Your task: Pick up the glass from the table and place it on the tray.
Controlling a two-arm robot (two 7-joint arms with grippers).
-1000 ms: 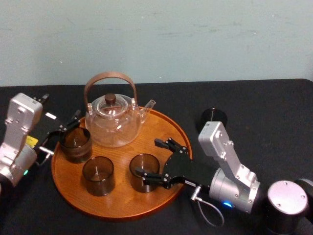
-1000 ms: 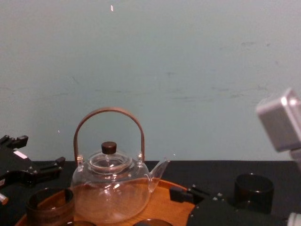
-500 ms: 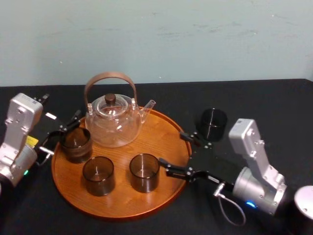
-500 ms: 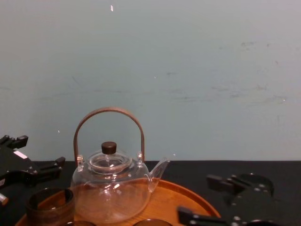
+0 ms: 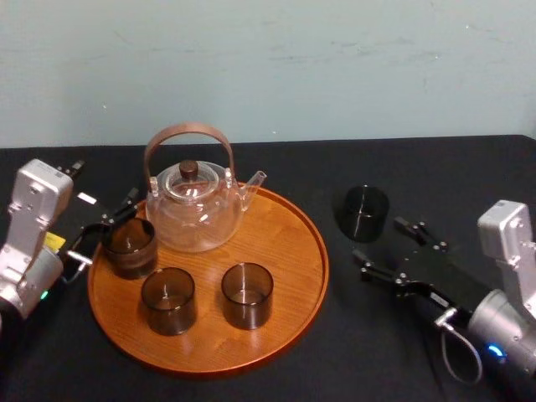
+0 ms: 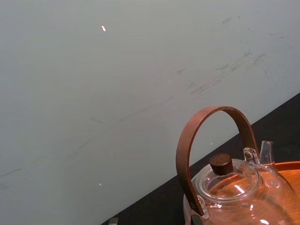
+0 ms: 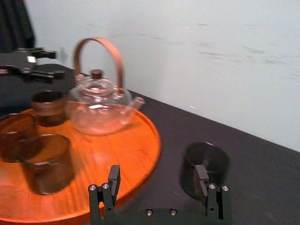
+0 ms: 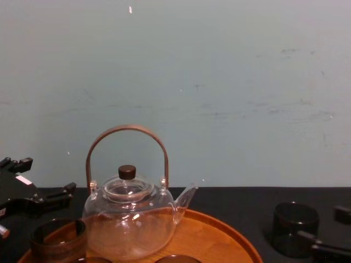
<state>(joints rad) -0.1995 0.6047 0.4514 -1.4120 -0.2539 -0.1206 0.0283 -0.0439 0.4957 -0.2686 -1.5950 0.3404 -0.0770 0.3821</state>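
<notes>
Head view looks down, chest view low and level, sharing tray (image 5: 289, 247)

The tray (image 5: 289, 251) is being seen as smooth orange-brown wood with a soft sheen. The teapot (image 5: 197, 222) is being shown as clear, glossy glass, its arched handle (image 5: 188, 129) and lid knob (image 5: 190, 168) as brown wood. The glass (image 5: 365, 213) on the table and the 3 glasses on the tray (image 5: 246, 295) are being seen as dark, smoky, translucent glass. The table (image 5: 469, 180) is being covered in matt black, seemingly cloth. The right gripper (image 5: 378, 240) is being shown matt black.
</notes>
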